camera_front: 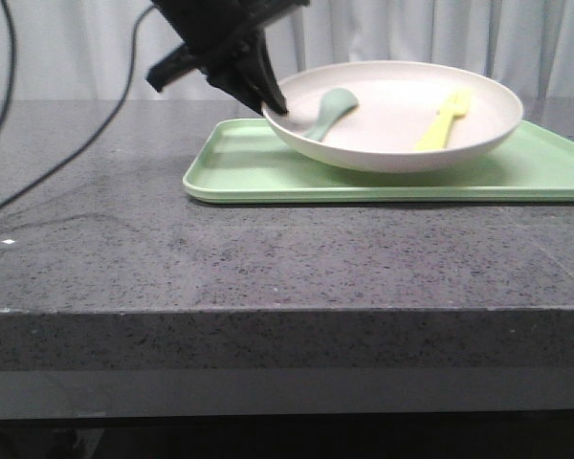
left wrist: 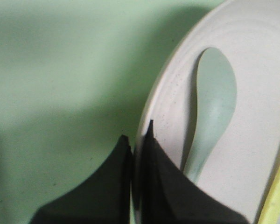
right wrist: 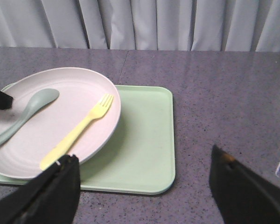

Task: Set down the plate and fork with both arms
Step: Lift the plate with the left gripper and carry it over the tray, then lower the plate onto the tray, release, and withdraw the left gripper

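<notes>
So, the plate [camera_front: 402, 120] sits on the light-green tray [camera_front: 249, 167] toward the far right of the bench, its left rim lifted slightly off the tray floor in the front view. The fork [camera_front: 444, 120] lies inside the plate on its right half, tines toward the far edge; a teal spoon [camera_front: 327, 113] lies in the left half, bowl toward the far edge too.

Left gripper [camera_front: 273, 103] is at the plate's left rim. Left wrist view shows what the front can't: the black fingers [left wrist: 168, 186] are narrow, one inside the rim & one outside, pinching the plate rim [left wrist: 151, 116] between them. Spoon handle runs just beside the inner finger, fork's edge only a yellow sliver at that frame's side.

Right gripper [right wrist: 144, 186] hangs wide open, holding nothing, above the bench near the tray's right edge; not seen in front view. Its cam gives the only full look at the layout: tray's right half bare, bench to the right of the tray & back toward the curtain [right wrist: 177, 23] open.

Room: front view shows a broad bare strip of bench [camera_front: 172, 258] btw tray & near edge, plus open surface left of tray, w/ cables [camera_front: 67, 143] trailing over the far-left corner.
</notes>
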Robot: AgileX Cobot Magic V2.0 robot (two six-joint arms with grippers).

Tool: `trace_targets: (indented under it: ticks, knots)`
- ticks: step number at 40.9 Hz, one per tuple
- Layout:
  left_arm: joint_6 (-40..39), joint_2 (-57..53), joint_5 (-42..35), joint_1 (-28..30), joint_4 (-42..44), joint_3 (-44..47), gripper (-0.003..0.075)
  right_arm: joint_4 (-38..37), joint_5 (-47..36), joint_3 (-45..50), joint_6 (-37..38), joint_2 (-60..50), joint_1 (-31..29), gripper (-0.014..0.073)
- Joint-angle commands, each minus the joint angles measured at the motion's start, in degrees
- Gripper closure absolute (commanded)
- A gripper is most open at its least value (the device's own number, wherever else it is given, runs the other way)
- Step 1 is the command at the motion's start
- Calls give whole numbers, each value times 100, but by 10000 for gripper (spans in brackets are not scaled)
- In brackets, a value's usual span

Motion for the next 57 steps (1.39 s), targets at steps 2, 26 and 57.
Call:
trace_targets:
  ticks: [2,26,57]
  knots:
    - [-245,-156,-222,-39,-261,-419,738,-60,-425,-199,-37,49,-7,1]
    - [-268,-13,-364,-39,-272,-647,414,-60,-381,-199,-37,49,-7,1]
    - [408,-252,1935,145,224,-2890,738,-60,-374,-199,-37,49,-7,1]
